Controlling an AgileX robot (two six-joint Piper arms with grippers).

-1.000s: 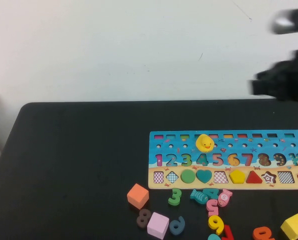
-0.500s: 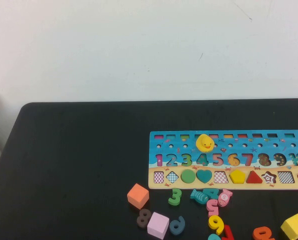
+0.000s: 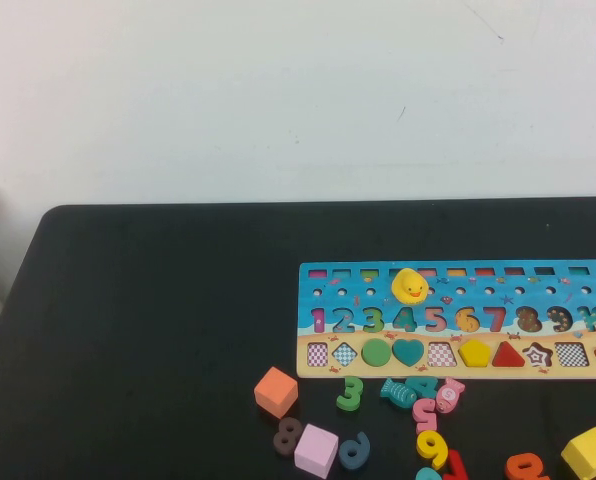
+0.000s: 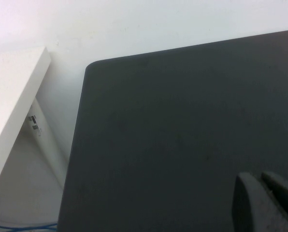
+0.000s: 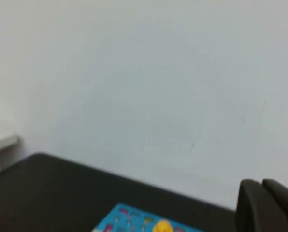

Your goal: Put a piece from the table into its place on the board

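Piece (image 3: 474,352): sits flat in the pentagon slot of the board's (image 3: 538,297) beige near row, between an empty checkered slot on its left and the red triangle (image 3: 507,354) on its right. Further left in the same row: green circle (image 3: 376,352) and teal heart (image 3: 408,351), both seated. Yellow duck (image 3: 410,286) stands on the far blue part of the board.

Board: lies on the right side of the table (image 3: 158,320), running past the right edge of the high view.

Near the board's near edge, loose on the table: orange cube (image 3: 276,390), pink cube (image 3: 316,450), green 3 (image 3: 351,393), yellow 9 (image 3: 431,447), yellow cube (image 3: 589,452) at the near right, plus other scattered numbers.

Left gripper (image 4: 261,186): outside the high view; hangs above bare tabletop toward the far left corner, fingers pressed together, grasping nothing.

Right gripper (image 5: 261,188): also outside the high view; raised, facing the wall with the board's far strip and the duck below it, clenched on nothing.
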